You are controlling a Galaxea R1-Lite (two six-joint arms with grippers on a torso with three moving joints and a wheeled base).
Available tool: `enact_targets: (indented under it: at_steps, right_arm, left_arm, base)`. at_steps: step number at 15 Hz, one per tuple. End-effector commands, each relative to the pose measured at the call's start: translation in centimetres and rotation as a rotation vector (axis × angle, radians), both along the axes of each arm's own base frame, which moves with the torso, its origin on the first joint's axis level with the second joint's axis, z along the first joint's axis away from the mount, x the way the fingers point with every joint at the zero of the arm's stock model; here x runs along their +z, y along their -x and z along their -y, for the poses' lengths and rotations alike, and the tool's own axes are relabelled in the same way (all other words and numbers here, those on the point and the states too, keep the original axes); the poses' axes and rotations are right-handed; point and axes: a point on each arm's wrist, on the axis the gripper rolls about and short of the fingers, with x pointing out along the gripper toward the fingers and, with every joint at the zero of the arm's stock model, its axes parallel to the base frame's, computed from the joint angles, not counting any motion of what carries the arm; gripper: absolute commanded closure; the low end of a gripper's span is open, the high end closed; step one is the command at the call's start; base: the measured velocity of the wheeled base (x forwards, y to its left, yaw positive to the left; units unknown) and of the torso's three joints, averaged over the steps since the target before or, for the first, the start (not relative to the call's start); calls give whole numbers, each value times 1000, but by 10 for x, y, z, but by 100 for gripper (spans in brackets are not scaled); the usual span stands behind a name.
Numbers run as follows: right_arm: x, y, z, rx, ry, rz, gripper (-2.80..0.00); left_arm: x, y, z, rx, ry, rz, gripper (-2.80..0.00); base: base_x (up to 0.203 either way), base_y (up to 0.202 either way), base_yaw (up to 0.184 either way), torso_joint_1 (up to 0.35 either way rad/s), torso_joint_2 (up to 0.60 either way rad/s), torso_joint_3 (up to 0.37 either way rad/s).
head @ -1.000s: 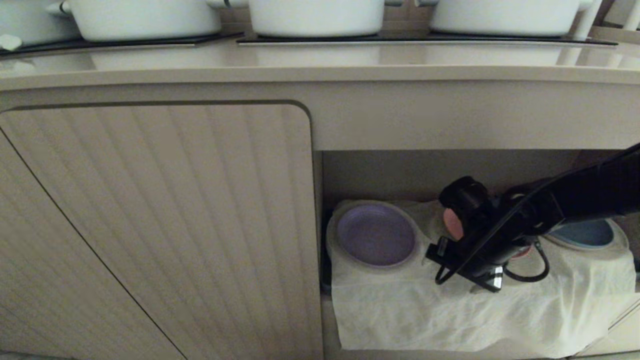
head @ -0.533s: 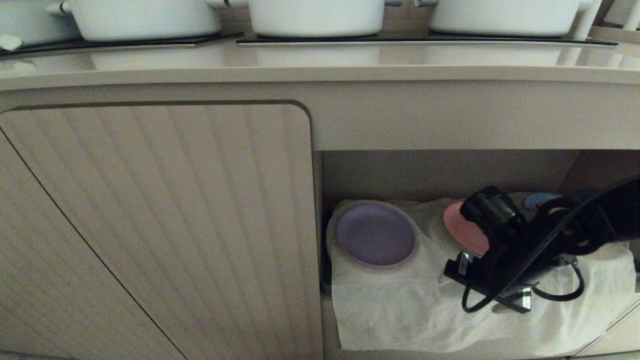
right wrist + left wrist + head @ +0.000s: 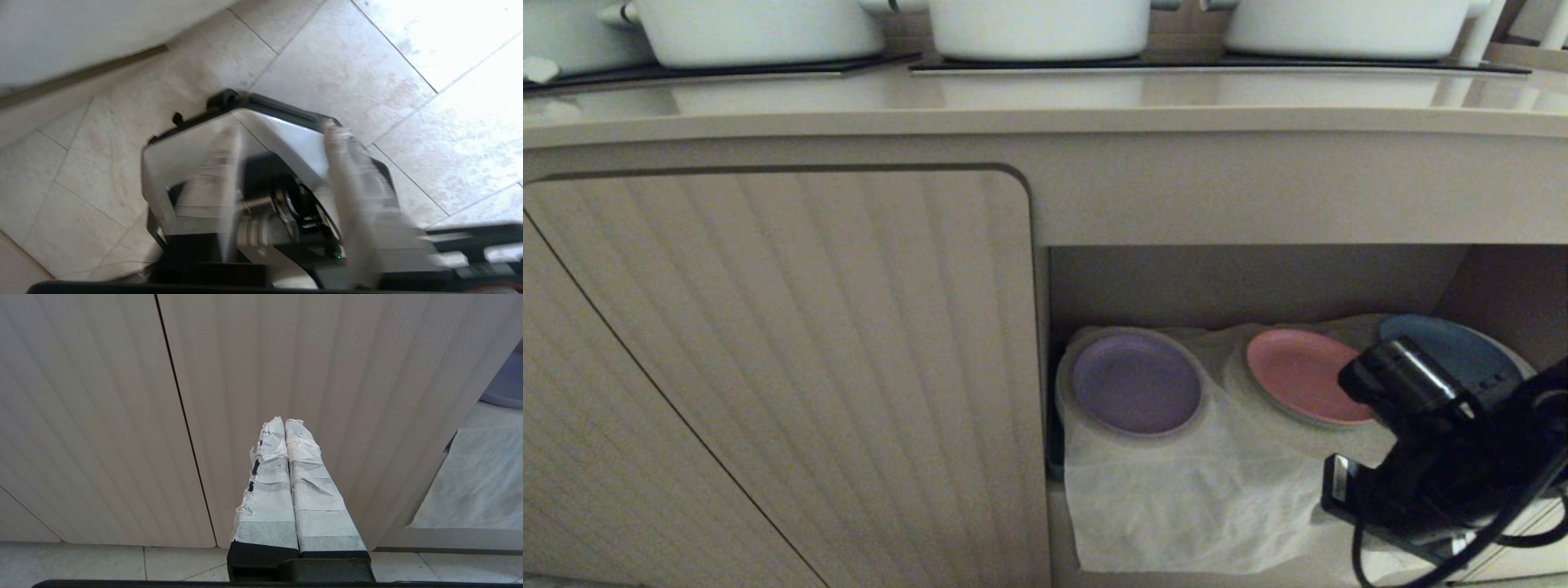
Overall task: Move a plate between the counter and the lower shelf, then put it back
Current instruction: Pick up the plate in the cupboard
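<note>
The lilac plate (image 3: 1135, 384) lies flat on the white cloth (image 3: 1176, 506) at the left end of the lower shelf (image 3: 1241, 282); its edge also shows in the left wrist view (image 3: 506, 386). Nothing touches it. The beige counter (image 3: 1045, 102) runs across above. My right arm (image 3: 1437, 457) hangs low in front of the shelf's right end, outside it. In the right wrist view my right gripper (image 3: 282, 130) points down at my own base and the floor tiles, fingers (image 3: 347, 171) apart and empty. My left gripper (image 3: 285, 421) is shut, parked facing the cabinet door.
A pink plate (image 3: 1303, 376) and a blue plate (image 3: 1454, 347) lie on the same cloth to the right of the lilac one. Four white pots (image 3: 1037, 24) stand on the counter's black cooktop panels. A ribbed cabinet door (image 3: 784, 367) closes off the left side.
My right arm has pulled out of the shelf, down and to the right, uncovering the pink and blue plates. The plates have not moved.
</note>
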Motion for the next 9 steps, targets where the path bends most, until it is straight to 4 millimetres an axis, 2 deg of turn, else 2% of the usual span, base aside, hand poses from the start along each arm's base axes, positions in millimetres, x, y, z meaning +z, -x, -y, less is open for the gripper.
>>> enact_targets:
  at_steps: [1,4,9]
  right_arm:
    - [9,24,9,-1,-10,30,0]
    - [15,47,18,56,-5,79,0]
    - [29,61,25,104,42,172,0]
  left_arm:
    - [0,0,0,1,1,-1,0]
    - [0,0,0,1,1,-1,0]
    - [0,0,0,1,1,-1,0]
  base:
    - [0,0,0,0,0,0]
    - [0,0,0,0,0,0]
    - [0,0,0,0,0,0]
